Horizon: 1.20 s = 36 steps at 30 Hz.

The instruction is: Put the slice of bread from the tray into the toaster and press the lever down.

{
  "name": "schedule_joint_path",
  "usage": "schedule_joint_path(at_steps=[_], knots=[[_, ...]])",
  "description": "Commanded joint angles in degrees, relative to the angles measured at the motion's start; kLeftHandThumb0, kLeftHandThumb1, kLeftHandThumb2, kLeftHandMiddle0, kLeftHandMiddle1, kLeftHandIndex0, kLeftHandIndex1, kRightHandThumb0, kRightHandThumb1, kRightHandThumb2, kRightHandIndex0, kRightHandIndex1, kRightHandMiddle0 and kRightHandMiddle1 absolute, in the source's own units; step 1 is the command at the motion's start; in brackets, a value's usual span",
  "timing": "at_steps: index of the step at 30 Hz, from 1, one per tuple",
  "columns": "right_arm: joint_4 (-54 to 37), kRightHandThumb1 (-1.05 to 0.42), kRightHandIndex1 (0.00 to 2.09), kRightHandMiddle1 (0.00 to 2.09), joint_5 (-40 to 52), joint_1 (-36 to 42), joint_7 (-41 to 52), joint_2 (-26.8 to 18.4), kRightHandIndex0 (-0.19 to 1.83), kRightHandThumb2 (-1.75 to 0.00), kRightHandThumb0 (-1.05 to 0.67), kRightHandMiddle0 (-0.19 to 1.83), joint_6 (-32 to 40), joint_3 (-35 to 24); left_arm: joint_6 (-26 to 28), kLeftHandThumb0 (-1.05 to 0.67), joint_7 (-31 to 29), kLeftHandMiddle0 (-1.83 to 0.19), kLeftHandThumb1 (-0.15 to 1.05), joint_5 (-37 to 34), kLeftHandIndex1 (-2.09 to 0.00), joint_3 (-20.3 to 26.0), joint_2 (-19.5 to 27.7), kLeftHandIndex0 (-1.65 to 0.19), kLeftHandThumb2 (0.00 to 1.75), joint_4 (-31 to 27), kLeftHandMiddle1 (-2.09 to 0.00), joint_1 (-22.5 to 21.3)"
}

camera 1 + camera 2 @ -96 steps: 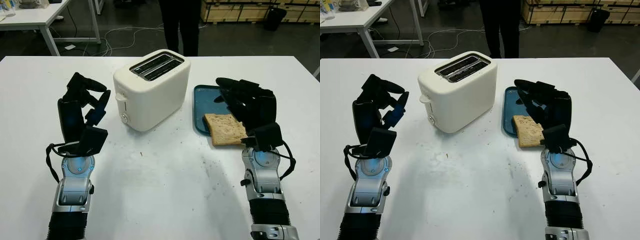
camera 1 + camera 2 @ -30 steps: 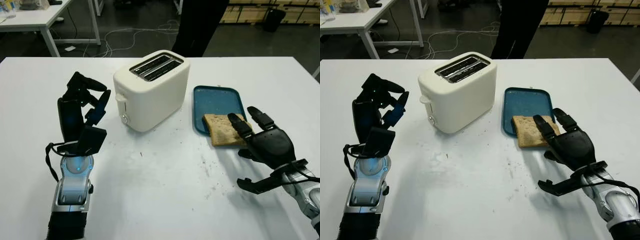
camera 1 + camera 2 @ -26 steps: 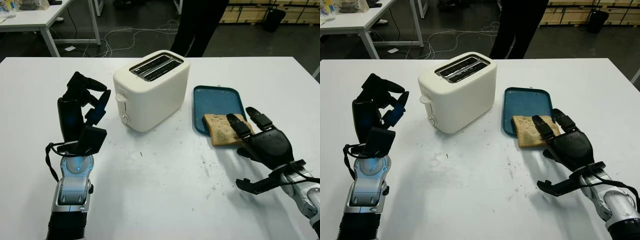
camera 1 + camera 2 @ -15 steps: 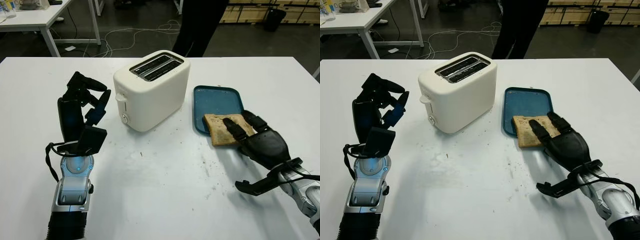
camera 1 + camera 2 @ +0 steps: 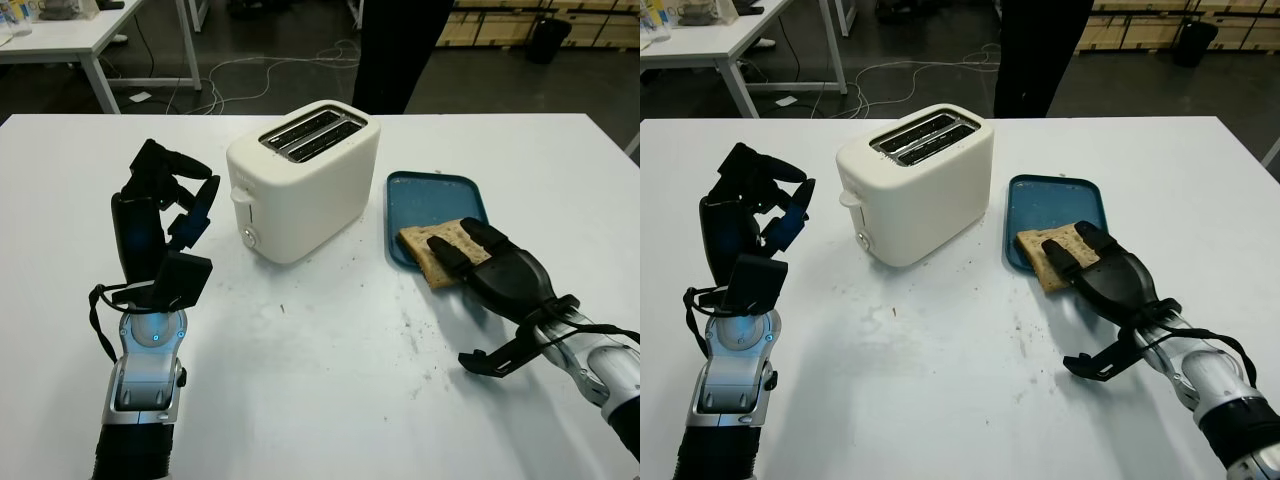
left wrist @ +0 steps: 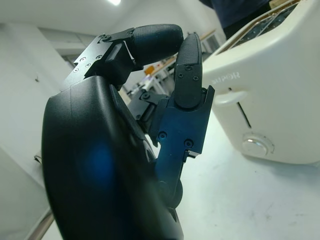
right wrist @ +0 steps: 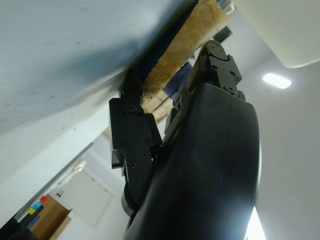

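Table (image 5: 330, 380): white surface with scattered dark crumbs, bearing all the things of the task.

Toaster (image 5: 305, 180): cream two-slot body, standing at an angle near the middle of the table; both slots face up. On its near end face sit a lever (image 5: 238, 196) at the top of its track and a round dial (image 5: 248, 236) below it.

Tray (image 5: 435, 200): blue and shallow, just to the right of the toaster; its far part is bare.

Slice of bread (image 5: 432, 250): lies on the tray's near edge and overhangs it toward the robot. In the right wrist view the crust (image 7: 182, 47) runs between the black fingers.

Right hand (image 5: 478, 262): reaches in low from the bottom right, palm down — fingers (image 5: 1068, 252) on top of the slice and the thumb beneath its edge, but the hand is not yet closed about the bread.

Left hand (image 5: 160, 225): held upright above the table to the left of the toaster, well apart from it — fingers (image 6: 187, 65) curled inward, grasping nothing.

Background: a person's dark legs (image 5: 400, 45) stand beyond the far edge of the table; a second white table (image 5: 90, 40) is at the upper left.
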Motion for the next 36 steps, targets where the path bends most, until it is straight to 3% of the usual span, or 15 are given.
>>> schedule_joint_path(at_steps=[1,2,3,4,6,8,10,14,24,27,28,31,36], knots=[[2.0,-0.91,0.68,0.39,-0.8,1.4,-2.8,0.5,0.01,-0.03,-0.10,0.01,-1.2,2.1,-1.1,-0.33,0.2,-0.81,0.92,-0.1,-1.63,0.1,-0.1,-0.54,0.26,-0.2,-1.75,-0.1],[2.3,-0.90,1.31,0.88,-1.2,1.3,-4.5,0.3,0.00,-0.01,-0.15,0.01,-1.4,2.5,-1.0,-0.33,0.1,-0.81,0.92,-0.1,-1.63,0.1,-0.1,-0.54,0.26,-0.2,-1.75,-0.1],[2.2,-0.90,1.52,1.10,-1.1,1.3,-6.3,0.2,0.00,-0.01,-0.17,0.00,-1.8,2.7,-1.0,-0.33,0.0,-0.81,0.92,-0.4,-1.63,0.1,-0.1,-0.54,0.26,-0.2,-1.75,-0.1],[2.5,-0.91,1.63,1.31,-1.0,1.3,-9.0,0.1,0.20,-0.01,-0.20,0.00,-2.5,2.8,-0.3,-0.33,0.0,-0.81,0.92,-0.3,-1.63,0.0,-0.2,-0.54,0.26,-0.5,-1.75,0.0],[3.9,-0.92,1.72,1.59,-0.3,1.2,-14.0,0.1,0.86,-0.03,-0.28,0.00,-4.1,3.0,0.0,-0.36,0.2,-0.80,0.92,0.3,-1.62,-0.1,-0.3,-0.54,0.26,-0.8,-1.75,0.1],[5.4,-0.92,1.74,1.71,0.5,0.9,-17.9,0.3,1.34,-0.22,-0.39,0.00,-5.8,3.0,-0.6,-0.34,0.5,-0.81,0.92,1.0,-1.61,-0.2,-0.1,-0.55,0.26,-0.5,-1.75,0.1],[7.4,-0.92,1.74,1.74,1.6,0.2,-22.7,0.6,1.51,-0.26,-0.42,0.01,-8.6,3.0,-0.7,-0.34,0.5,-0.82,0.92,1.1,-1.60,-0.2,0.0,-0.56,0.26,-0.4,-1.75,0.1],[10.2,-0.92,1.75,1.74,2.6,-1.0,-28.2,0.9,1.57,-0.36,-0.45,0.00,-11.8,3.5,-0.4,-0.34,0.1,-0.82,0.92,0.6,-1.59,-0.2,-0.2,-0.56,0.26,-0.7,-1.75,0.3],[10.2,-0.92,1.75,1.75,3.5,-1.9,-30.3,0.1,1.42,-0.38,-0.42,0.00,-13.9,2.6,-0.2,-0.35,0.2,-0.81,0.92,0.4,-1.60,-0.3,-0.4,-0.56,0.25,-0.7,-1.75,0.5],[11.1,-0.92,1.75,1.75,3.5,-2.8,-33.3,0.2,0.37,-0.30,-0.40,0.00,-14.3,2.4,-0.2,-0.34,0.0,-0.81,0.92,0.5,-1.60,-0.4,-0.3,-0.55,0.26,-0.8,-1.75,0.6],[11.5,-0.92,1.75,1.75,3.4,-3.5,-34.6,0.2,0.15,-0.27,-0.40,0.00,-14.3,2.2,-0.5,-0.34,0.0,-0.81,0.92,0.5,-1.60,-0.5,-0.3,-0.55,0.26,-0.6,-1.75,0.6],[10.9,-0.92,1.75,1.75,3.3,-5.6,-36.7,-0.9,0.02,-0.20,-0.41,0.00,-14.3,1.4,-0.8,-0.33,-0.1,-0.82,0.92,0.1,-1.60,-0.4,-0.3,-0.55,0.25,-0.1,-1.75,0.6],[9.0,-0.92,1.75,1.75,0.4,-10.6,-42.4,-4.1,0.00,-0.23,-0.38,0.00,-14.1,0.4,-1.0,-0.33,-0.1,-0.83,0.92,0.3,-1.61,-0.6,-0.2,-0.56,0.26,0.2,-1.75,0.5]])
